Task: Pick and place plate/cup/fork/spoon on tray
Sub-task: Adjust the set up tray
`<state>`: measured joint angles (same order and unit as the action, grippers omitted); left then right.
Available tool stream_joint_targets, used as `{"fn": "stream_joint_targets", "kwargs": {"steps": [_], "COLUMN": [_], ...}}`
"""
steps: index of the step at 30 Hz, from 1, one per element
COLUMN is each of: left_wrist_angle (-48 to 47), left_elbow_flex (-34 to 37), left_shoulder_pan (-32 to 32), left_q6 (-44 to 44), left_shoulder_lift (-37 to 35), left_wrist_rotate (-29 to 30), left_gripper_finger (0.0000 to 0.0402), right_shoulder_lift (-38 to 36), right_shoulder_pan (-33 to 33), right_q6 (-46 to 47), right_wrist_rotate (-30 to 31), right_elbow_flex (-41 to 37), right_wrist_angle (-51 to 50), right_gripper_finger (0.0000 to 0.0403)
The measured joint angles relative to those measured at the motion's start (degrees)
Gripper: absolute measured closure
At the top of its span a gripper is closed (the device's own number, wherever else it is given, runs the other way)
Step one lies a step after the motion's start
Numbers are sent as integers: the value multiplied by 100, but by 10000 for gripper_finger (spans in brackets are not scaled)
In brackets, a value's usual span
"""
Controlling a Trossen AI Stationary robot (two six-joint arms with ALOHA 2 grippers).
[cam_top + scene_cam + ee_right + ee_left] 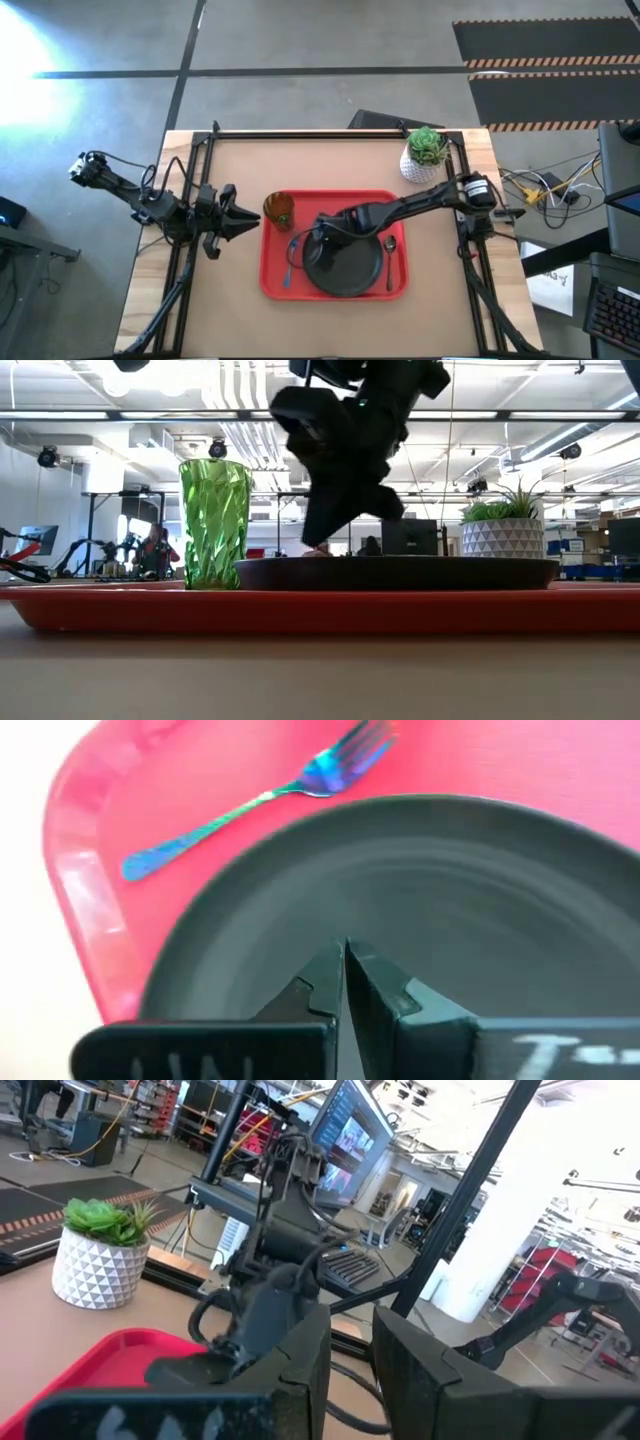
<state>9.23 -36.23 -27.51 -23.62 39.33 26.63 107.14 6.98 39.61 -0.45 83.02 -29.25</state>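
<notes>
Hovering with jaws shut and empty over the plate (345, 268), which lies on the tray (272, 285) beside the fork (255, 797), the right gripper (345, 982) risks dragging the plate if it dips sideways.

Count on the table

One red tray (272, 285), one black plate (350, 268), one green cup (278, 209), one fork (288, 262), one spoon (390, 262) (plus one potted plant (424, 154)).

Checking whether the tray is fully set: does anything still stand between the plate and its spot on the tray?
Nothing visible does. The plate already lies on the tray, between fork and spoon; the shut right hand hovers over it.
</notes>
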Motion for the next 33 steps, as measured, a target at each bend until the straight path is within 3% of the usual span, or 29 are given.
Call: {"fn": "stream_joint_targets", "kwargs": {"steps": [14, 25, 33], "left_wrist_angle": [20, 0, 1], "left_elbow_flex": [0, 0, 0], "left_shoulder_pan": [0, 0, 0], "left_q6": [4, 48, 49], "left_shoulder_lift": [-18, -52, -58], "left_wrist_rotate": [-85, -87, -87], "left_gripper_finger": [341, 341, 341], "right_shoulder_lift": [835, 919, 913], "right_shoulder_pan": [289, 285, 288], "right_q6": [405, 501, 474], "right_wrist_rotate": [-628, -706, -703], "right_elbow_flex": [0, -2, -2], "right_wrist_angle": [1329, 2146, 2157], "right_gripper_finger": [394, 394, 394]}}
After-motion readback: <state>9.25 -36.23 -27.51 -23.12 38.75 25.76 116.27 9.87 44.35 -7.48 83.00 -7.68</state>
